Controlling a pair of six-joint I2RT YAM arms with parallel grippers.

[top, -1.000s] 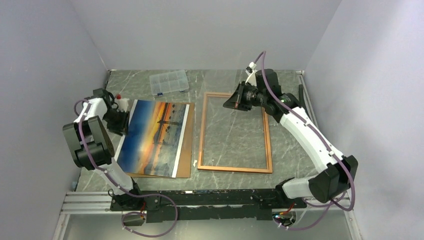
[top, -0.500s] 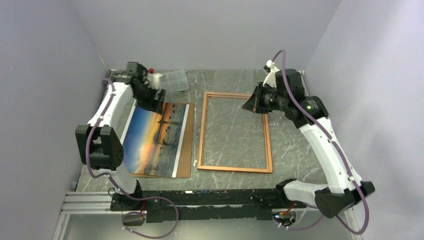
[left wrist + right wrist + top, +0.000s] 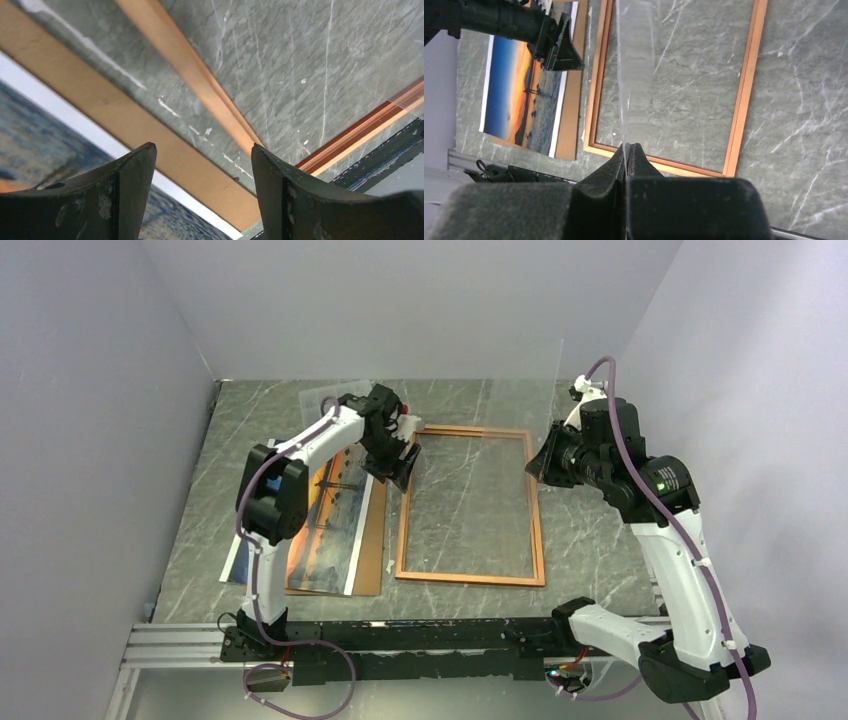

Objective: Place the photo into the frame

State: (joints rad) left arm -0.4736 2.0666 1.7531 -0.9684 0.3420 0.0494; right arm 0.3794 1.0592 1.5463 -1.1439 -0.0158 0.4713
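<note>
My right gripper (image 3: 626,150) is clamped on the thin edge of the clear pane (image 3: 639,65), which stands up ahead of it over the frame (image 3: 744,90). My left gripper (image 3: 201,147) is spread and empty over the frame's corner. The photo (image 3: 30,130) lies beside its left finger, on the backing board (image 3: 100,110). With so narrow a pinch, the pane could swing or slip out and fall. My left fingers could also snag the frame rail while reaching for the photo.
</note>
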